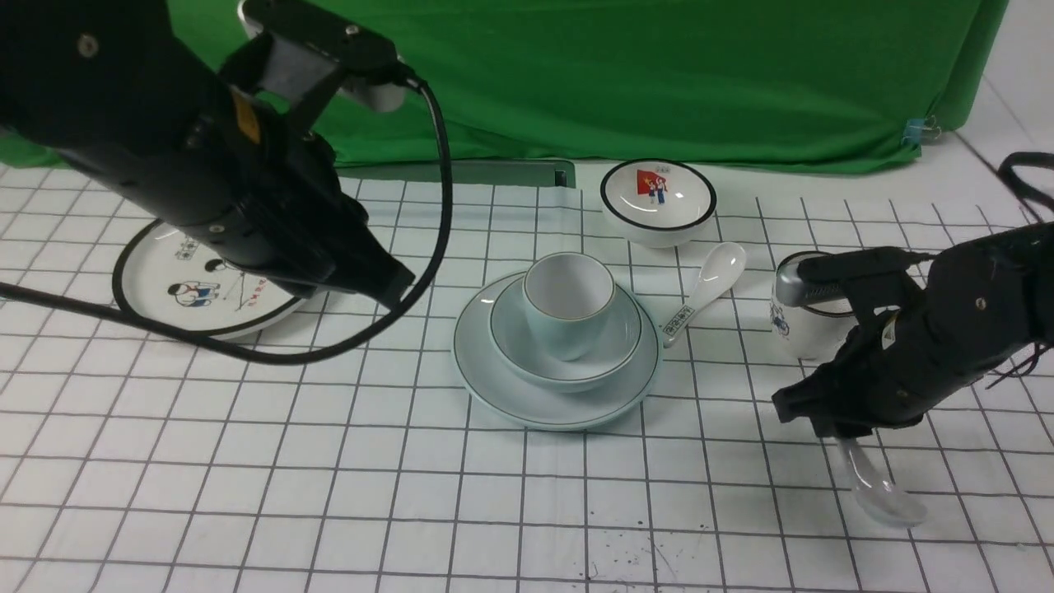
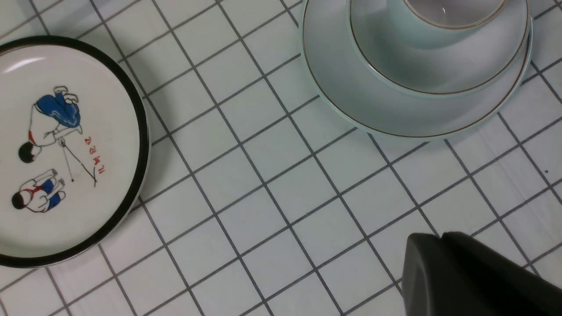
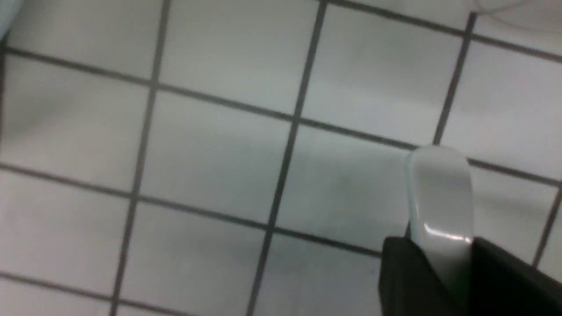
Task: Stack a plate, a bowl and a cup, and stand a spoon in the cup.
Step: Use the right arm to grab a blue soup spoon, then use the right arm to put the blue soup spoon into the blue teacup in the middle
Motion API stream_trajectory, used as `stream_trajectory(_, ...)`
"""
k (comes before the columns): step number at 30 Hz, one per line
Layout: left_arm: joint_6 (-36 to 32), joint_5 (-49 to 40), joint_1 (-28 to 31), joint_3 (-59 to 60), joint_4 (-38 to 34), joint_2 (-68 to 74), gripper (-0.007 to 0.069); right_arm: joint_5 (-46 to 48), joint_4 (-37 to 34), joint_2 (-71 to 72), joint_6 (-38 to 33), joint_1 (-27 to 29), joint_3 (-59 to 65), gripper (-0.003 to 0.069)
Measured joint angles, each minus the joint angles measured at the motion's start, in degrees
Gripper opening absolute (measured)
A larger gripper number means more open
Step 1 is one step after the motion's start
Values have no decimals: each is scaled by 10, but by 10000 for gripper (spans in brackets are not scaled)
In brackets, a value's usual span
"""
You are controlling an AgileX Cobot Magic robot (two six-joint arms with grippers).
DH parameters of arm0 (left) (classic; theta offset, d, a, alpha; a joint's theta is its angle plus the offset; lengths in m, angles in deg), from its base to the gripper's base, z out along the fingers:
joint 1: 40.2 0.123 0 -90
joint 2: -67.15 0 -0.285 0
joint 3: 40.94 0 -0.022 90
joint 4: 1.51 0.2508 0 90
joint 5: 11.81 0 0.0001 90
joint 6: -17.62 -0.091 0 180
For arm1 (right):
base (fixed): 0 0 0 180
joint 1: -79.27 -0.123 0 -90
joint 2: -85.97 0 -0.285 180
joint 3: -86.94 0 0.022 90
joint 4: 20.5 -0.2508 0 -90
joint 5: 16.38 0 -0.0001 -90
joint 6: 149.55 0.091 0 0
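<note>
Right fingers (image 1: 815, 408) pinch the plain white spoon (image 1: 881, 494) by its handle, scoop hanging down over the near-right tabletop (image 1: 247, 494); the cup (image 1: 568, 301), stacked in bowl (image 1: 508, 333) and plate (image 1: 473, 356), waits left and farther back.

I am holding the left arm (image 1: 165, 148) raised high on its own side, with the forearm sloping down and inward. The left gripper (image 1: 387, 284) is hanging at the arm's low end. The left wrist camera is showing me only one dark finger (image 2: 461, 276), but its jaws are fully shut on nothing. I am reaching the right arm (image 1: 980, 313) in low from its side, wrist tilting downward. The right gripper (image 1: 836, 424) is pinching the spoon (image 1: 877, 490) by its handle, with both dark fingers (image 3: 401, 276) pressing against it.
</note>
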Motion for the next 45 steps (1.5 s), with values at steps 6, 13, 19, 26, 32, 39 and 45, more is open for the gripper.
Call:
stream_trajectory(6,0,2,0,3,0,-3,-36,-131,-44,108,-49,-51,0,162)
stream_trajectory(13,17,62,0,75,0,-48,-36,-440,-52,116,-55,-135,0,162)
stream_trajectory(19,41,152,0,178,4,-130,-36,-725,-51,22,-58,-188,0,162)
stream_trajectory(26,53,180,0,225,4,-162,-36,-847,-52,-90,-58,-191,3,162)
stream_trajectory(32,54,190,0,229,18,-162,-36,-860,-52,-142,-58,-191,3,162)
stream_trajectory(39,54,210,0,229,39,-162,-36,-871,-52,-151,-59,-191,3,169)
stream_trajectory(45,54,211,0,229,46,-162,-36,-871,-53,-165,-59,-191,-24,172)
